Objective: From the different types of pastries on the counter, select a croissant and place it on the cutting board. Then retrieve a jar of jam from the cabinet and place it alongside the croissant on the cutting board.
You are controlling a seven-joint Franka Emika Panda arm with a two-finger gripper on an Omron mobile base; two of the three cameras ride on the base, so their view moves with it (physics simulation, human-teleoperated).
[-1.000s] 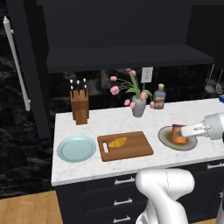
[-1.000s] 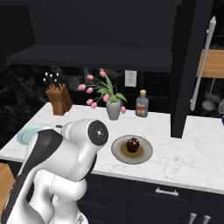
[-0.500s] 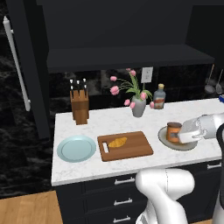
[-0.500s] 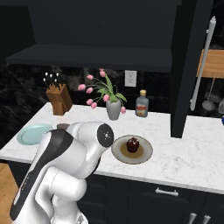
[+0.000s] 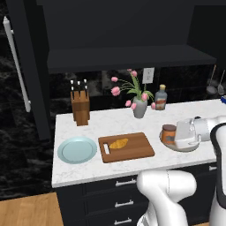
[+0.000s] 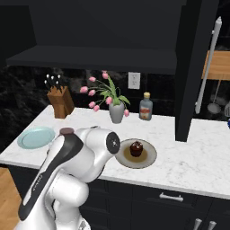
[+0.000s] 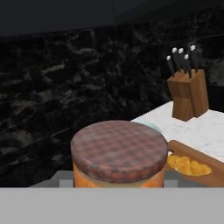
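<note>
My gripper point(image 5: 171, 135) is shut on the jar of jam point(image 5: 168, 133), a squat orange-brown jar with a dull checked lid point(image 7: 119, 151). It hangs high above the counter point(image 5: 101, 124), right of the cutting board point(image 5: 132, 150). The golden croissant point(image 5: 118, 143) lies on the left half of the board, and in the hand view the croissant point(image 7: 186, 165) sits just right of the jar. A dark brown round pastry point(image 6: 136, 148) rests on a grey plate point(image 6: 150, 158). The black cabinet point(image 5: 128, 57) with its shelf ledge hangs over the counter.
A light-blue plate point(image 5: 77, 150) lies left of the board. At the back stand a wooden knife block point(image 5: 80, 107), a vase of pink tulips point(image 5: 139, 106) and a bottle with a red label point(image 5: 161, 98). Navy drawers point(image 5: 119, 194) run below the front edge.
The arm has carried the jar leftward from above the grey plate toward the cutting board, and the jar now stands upright with its lid up. The grip has stayed shut.
</note>
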